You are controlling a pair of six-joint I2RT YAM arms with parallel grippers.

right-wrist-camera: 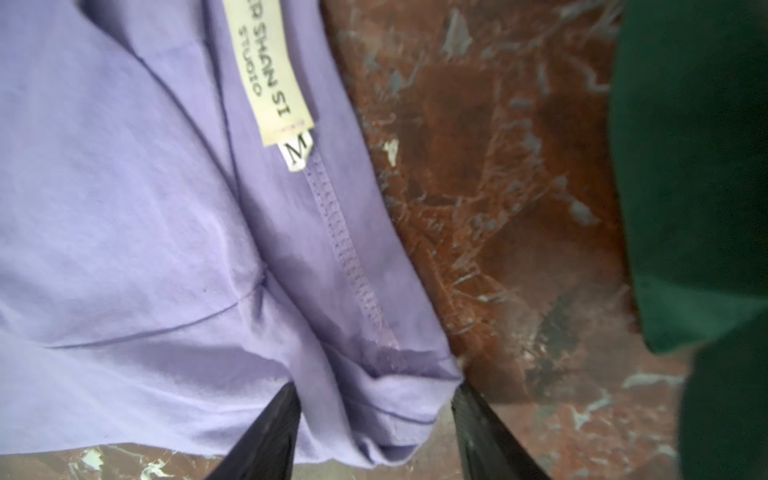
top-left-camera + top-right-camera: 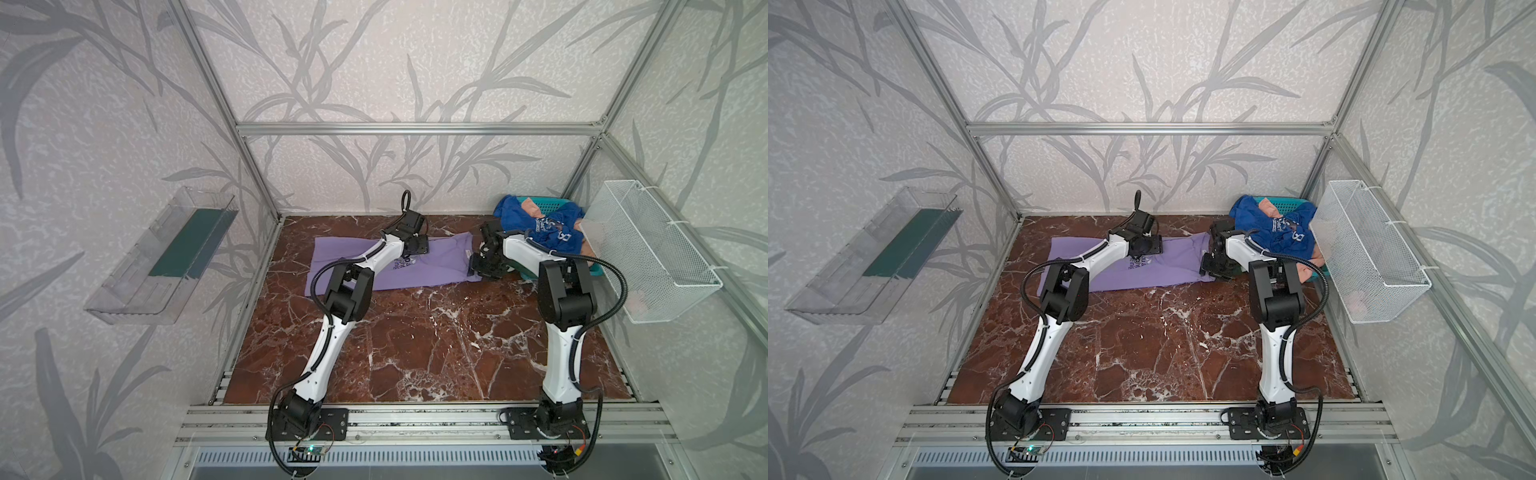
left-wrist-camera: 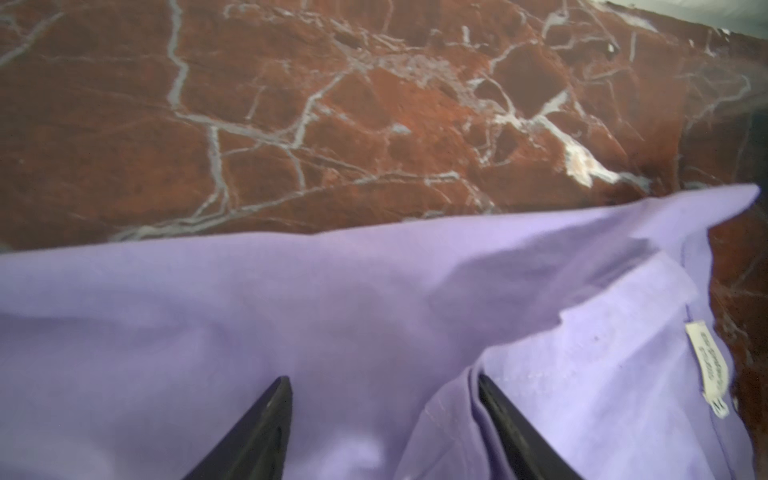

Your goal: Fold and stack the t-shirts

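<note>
Folding has barely begun: the lavender shirt (image 2: 436, 266) is the only garment laid out. It is spread as a long flat band across the far middle of the counter (image 2: 415, 340), with its neck label (image 1: 270, 70) at the right end. It looks narrowed lengthwise, though I cannot tell how many folds it holds.

The left pincer (image 3: 384, 380) hangs over the shirt's far edge near the middle. Its jaws are wide and its tips are down at the cloth, with a raised pleat beside one of them; nothing looks gripped. The right pincer (image 1: 376, 386) sits at the shirt's near right corner with its jaws partly apart and the bunched corner between them. Whether that corner is pinched I cannot tell.

The blue shirt (image 2: 552, 232) and the peach shirt (image 2: 530, 205) lie crumpled in the teal basket (image 2: 548, 200) at the far right. A dark green shirt (image 1: 698, 166) lies just right of the lavender one.

By my reading no shirt is finished and no stack exists. The crosswise folds here and three more garments are left.
</note>
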